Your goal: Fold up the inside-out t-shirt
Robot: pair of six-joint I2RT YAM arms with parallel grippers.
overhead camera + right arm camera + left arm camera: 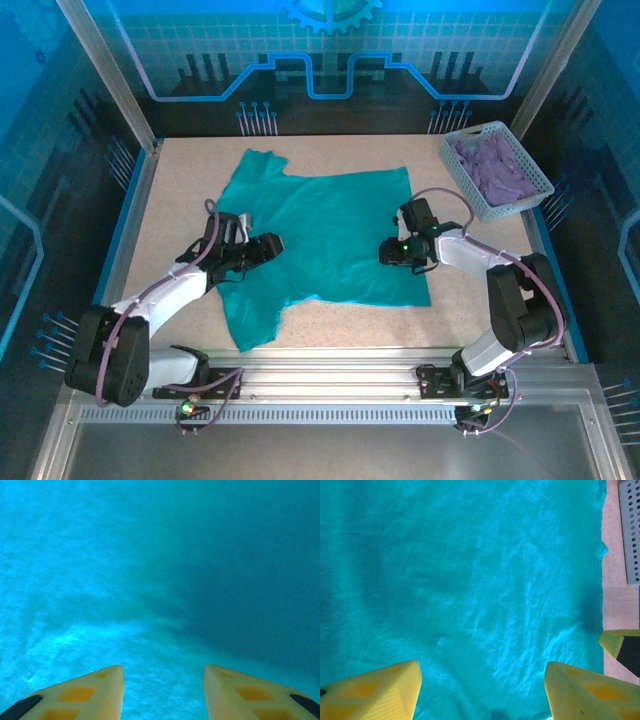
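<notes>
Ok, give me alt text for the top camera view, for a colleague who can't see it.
A teal-green fabric t-shirt lies spread out on a speckled beige table, the left arm and right arm reaching in with their jaws over its left and right sides. A pale slotted plastic basket holding purple cloth sits at the far right corner.

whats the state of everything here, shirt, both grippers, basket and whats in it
teal t-shirt: spread flat on the table, not yet folded
left gripper: open over the shirt, nothing between its jaws
right gripper: open over the shirt, nothing between its jaws
basket: upright at the far right corner, clear of the shirt
purple cloth: bunched up inside the basket
</notes>
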